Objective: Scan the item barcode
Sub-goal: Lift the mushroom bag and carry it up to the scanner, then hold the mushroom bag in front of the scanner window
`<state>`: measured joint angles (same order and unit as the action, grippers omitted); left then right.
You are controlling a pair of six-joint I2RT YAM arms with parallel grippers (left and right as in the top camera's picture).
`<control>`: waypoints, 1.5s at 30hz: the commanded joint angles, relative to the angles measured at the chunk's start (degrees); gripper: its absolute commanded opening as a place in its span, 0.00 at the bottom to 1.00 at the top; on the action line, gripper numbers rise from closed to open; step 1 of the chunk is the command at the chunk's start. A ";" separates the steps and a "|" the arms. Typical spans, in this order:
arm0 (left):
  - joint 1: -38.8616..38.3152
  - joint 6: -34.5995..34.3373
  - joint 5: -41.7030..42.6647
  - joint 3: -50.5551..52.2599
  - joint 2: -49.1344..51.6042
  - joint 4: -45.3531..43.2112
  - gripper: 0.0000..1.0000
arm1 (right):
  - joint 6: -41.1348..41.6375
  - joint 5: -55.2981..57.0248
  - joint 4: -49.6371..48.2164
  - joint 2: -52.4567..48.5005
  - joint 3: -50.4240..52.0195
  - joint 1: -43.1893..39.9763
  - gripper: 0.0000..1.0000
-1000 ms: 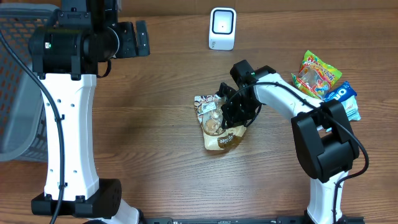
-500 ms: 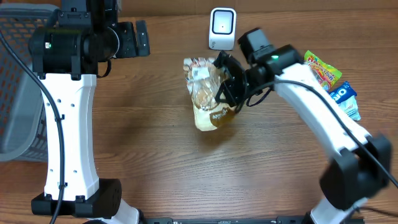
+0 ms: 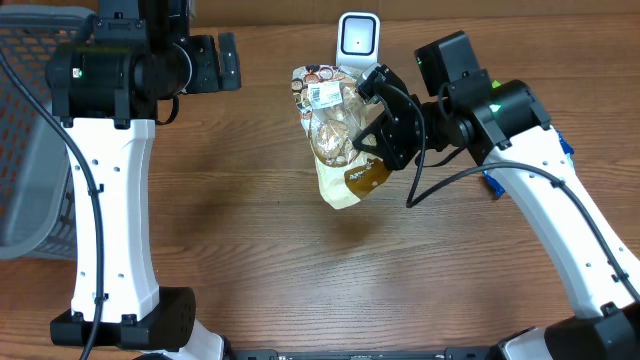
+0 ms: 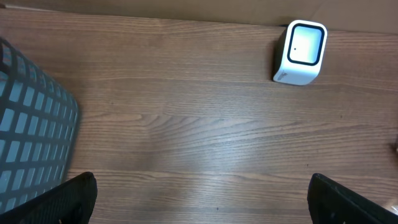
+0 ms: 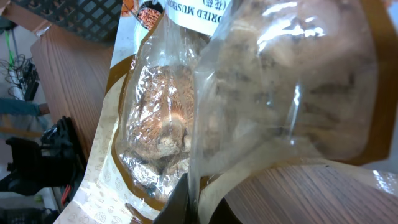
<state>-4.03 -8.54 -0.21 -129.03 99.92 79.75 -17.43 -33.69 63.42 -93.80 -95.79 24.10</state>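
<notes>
From overhead, the right gripper [image 3: 383, 127] sits at centre right of the frame, pinched shut on the right edge of the mushroom bag [image 3: 335, 135]. The bag hangs in the upper middle, top edge upward and tan bottom corner pointing down to the lower left. Its top edge is just below and left of the white scanner [image 3: 358, 45], which stands at the top centre of the wooden table [image 3: 250, 250]. A white label [image 3: 322, 92] near the bag's top may be the barcode, though it is too small to read. The left gripper [image 3: 222, 62] is in the upper left, jaws spread wide with nothing between them, well apart from the bag. A grey mesh basket [image 3: 25, 130] fills the left edge.

In the left wrist view, the two dark fingertips [image 4: 68, 199] show at the bottom corners, far apart, over bare table [image 4: 186, 124]. The scanner [image 4: 300, 53] is in the upper right, its dark-rimmed window facing the camera, and the basket [image 4: 31, 143] covers the left side.

In the right wrist view, the mushroom bag [image 5: 249, 93] fills most of the frame, with dried brown mushrooms behind clear film and a gold border. The dark fingers [image 5: 185, 202] meet at the bottom centre, nipping the film's edge. Table [image 5: 62, 81] shows on the left and the basket [image 5: 68, 12] at the top left.
</notes>
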 commanded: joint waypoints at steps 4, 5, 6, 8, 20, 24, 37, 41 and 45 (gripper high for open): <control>-0.11 1.05 0.04 -0.07 0.15 -0.07 1.00 | -4.24 -1.01 0.13 3.72 -1.60 -0.22 0.04; -0.11 1.05 0.04 -0.07 0.15 -0.07 1.00 | -5.38 -0.94 0.20 4.09 -1.60 -0.26 0.04; -0.11 1.05 0.04 -0.07 0.15 -0.07 1.00 | -6.25 -0.92 0.22 4.52 -1.60 -0.39 0.04; -0.11 1.05 0.04 -0.07 0.15 -0.07 1.00 | -6.86 -0.94 -0.22 5.60 -1.60 -0.96 0.04; -0.11 1.05 0.04 -0.07 0.15 -0.07 1.00 | -6.86 -1.92 -3.02 11.02 -1.79 -6.51 0.04; -0.11 1.05 0.04 -0.07 0.15 -0.07 1.00 | -1.18 5.40 -6.73 8.90 -1.77 -6.40 0.04; -0.11 1.05 0.04 -0.07 0.15 -0.07 1.00 | 13.49 71.12 -32.92 -12.81 -1.70 2.54 0.04; -0.11 1.05 0.04 -0.07 0.15 -0.07 1.00 | -6.43 87.45 -47.65 -20.72 -1.70 4.81 0.04; -0.11 1.05 0.04 -0.07 0.15 -0.07 1.00 | -24.20 90.86 -58.10 -26.62 -1.70 4.83 0.04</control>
<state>-4.03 -8.54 -0.21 -129.03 99.92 79.75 -22.55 45.01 10.15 -117.27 -96.23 29.02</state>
